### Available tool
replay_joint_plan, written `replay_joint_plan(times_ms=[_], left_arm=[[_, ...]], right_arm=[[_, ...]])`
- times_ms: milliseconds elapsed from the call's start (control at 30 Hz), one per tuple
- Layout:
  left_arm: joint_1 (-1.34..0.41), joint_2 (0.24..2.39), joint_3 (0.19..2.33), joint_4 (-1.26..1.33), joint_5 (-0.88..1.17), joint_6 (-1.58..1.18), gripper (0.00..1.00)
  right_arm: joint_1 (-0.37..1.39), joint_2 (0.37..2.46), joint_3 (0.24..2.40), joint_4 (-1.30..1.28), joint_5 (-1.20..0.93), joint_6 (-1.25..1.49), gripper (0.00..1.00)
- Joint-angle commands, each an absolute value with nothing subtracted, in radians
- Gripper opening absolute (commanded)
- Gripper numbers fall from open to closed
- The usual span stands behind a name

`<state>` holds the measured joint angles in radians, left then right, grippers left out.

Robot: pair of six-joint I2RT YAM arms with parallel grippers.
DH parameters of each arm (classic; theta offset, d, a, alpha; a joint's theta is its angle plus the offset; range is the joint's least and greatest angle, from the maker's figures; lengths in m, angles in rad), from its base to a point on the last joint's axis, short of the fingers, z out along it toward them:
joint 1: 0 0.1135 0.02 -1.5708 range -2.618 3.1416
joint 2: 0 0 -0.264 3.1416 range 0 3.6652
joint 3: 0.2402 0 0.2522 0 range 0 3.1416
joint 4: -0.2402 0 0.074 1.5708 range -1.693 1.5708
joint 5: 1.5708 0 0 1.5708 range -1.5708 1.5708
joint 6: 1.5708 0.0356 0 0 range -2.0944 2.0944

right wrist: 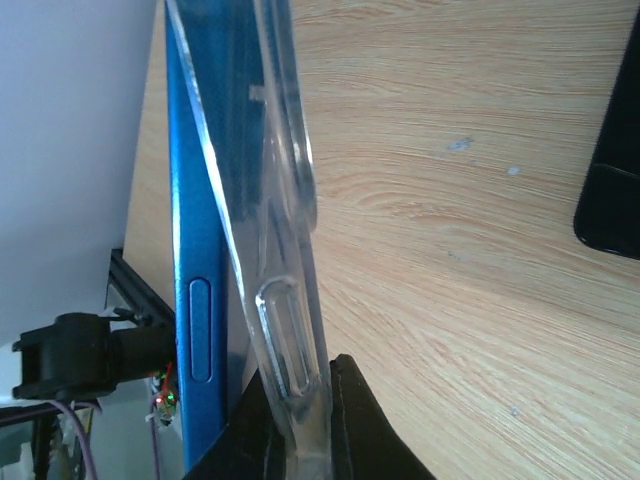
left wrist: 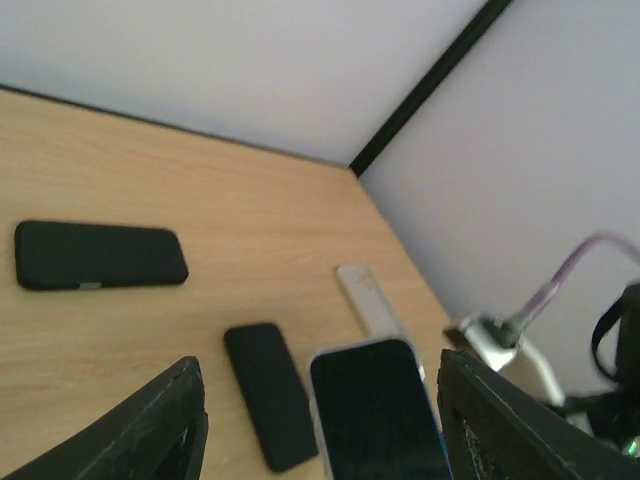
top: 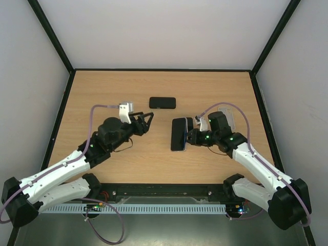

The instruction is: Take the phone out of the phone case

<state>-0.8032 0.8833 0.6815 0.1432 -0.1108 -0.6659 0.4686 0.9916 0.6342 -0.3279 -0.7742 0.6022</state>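
Pinching the near end of the clear phone case (right wrist: 285, 300), the right gripper (top: 187, 135) holds it a little right of the middle of the table (top: 118, 92). The blue phone (top: 178, 134) sits in this case. In the right wrist view the case stands apart from the phone close to the fingers, but at the far end the two lie together. So I judge the phone is only partly free. I cannot tell whether its edge is also between the fingers.

The left gripper (top: 148, 123) is spread wide and holds nothing. It is near the phone but not touching it.

The main danger, I think, is that the phone drops out of the loose case onto the wood, because nothing else supports it. The thin case can also bend and slip from the fingers. If the left gripper closes on the case rim together with the phone, pulling separates nothing.

A black slab (top: 162, 103) lies farther back, apart from the phone.
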Motion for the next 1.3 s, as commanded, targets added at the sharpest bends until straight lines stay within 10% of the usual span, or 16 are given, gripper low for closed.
replay_joint_plan(times_ms=[0, 500, 1267], left_arm=[[-0.920, 0.923, 0.659, 0.054, -0.232, -0.543, 0.61], [-1.431, 1.119, 0.631, -0.001, -0.776, -0.478, 0.65], [-1.439, 1.364, 0.684, 0.034, -0.771, -0.425, 0.71]], right_arm=[[0.465, 1.009, 0.641, -0.356, -0.747, 0.597, 0.02], [0.465, 1.145, 0.712, -0.582, -0.689, 0.535, 0.02], [0.567, 1.567, 0.808, -0.249, -0.658, 0.584, 0.02]])
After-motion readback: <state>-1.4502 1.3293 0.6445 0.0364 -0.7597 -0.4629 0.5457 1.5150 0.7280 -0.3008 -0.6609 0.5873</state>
